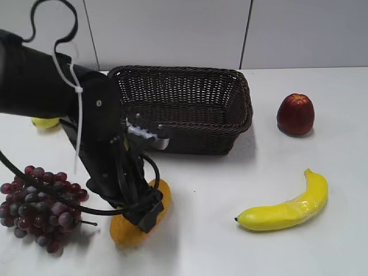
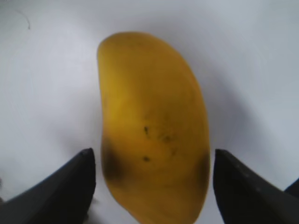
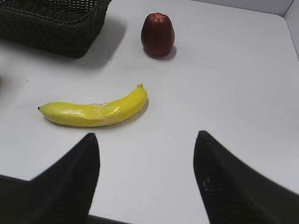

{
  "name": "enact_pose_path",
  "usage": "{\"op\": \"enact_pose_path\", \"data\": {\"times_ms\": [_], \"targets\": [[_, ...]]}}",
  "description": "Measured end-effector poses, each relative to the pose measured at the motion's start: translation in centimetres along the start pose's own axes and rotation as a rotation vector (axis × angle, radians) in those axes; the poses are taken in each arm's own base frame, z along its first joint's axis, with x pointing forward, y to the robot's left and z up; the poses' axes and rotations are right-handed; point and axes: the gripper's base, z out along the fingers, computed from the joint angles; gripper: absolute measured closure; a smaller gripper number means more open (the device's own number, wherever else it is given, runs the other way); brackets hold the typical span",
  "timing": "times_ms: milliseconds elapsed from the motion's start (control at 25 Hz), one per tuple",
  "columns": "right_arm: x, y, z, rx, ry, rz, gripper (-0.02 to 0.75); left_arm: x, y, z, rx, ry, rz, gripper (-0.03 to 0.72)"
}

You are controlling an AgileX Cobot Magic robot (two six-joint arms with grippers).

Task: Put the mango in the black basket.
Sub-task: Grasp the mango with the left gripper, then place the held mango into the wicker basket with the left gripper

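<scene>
— Left wrist view first: left hand [image 2: 152, 186] spread wide, one dark finger either side of the mango [image 2: 152, 126], a clear gap of white worktop [image 2: 261, 70] on both flanks. Gripping nothing yet.

— And from outside?

— Same hand [image 1: 145, 210] low over the mango [image 1: 138, 221], straddling it. Fruit flat on the worktop [image 1: 230, 247], in front of the black basket [image 1: 190, 109] and towards its left end, well short of the rim.

— Progress, then?

— Early, by the look of it. Reach made, fingers placed, but no closing, no lift, no carry. Basket empty as far as visible. Left to do: squeeze, raise, travel back over the braided rim, release.

— Which way does the fruit lie?

— Long axis running away from the wrist camera, fingers set across the narrow width near the closer end. Outside, seemingly slanted, upper tip aimed up and right towards the basket, lower end nearer the camera. Partly hidden by the arm, so exact angle hard to judge.

— Other arm?

— Right hand [image 3: 145, 182] open too, empty, hovering over bare worktop; banana [image 3: 93, 109] and a red fruit [image 3: 158, 35] lying right of the basket.
</scene>
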Motion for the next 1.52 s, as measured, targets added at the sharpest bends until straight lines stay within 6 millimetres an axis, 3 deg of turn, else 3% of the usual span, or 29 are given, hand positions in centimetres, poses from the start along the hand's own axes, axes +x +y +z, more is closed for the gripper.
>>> {"op": "enact_pose_path", "data": {"times_ms": [400,840,1160,1520], "targets": [[0.0,0.0,0.0,0.000,0.000,0.000,0.251,-0.4,0.5,2.3,-0.013,0.028,-0.010,0.090],[0.0,0.0,0.0,0.000,0.000,0.000,0.251,-0.5,0.4,1.8,-0.007,0.078,0.003,0.110],[0.0,0.0,0.0,0.000,0.000,0.000,0.251,-3.4,0.1,-2.4,-0.035,0.128,0.083,0.111],[0.0,0.0,0.0,0.000,0.000,0.000,0.251,-8.9,1.4,-10.1,-0.209,-0.115,0.165,0.111]]}}
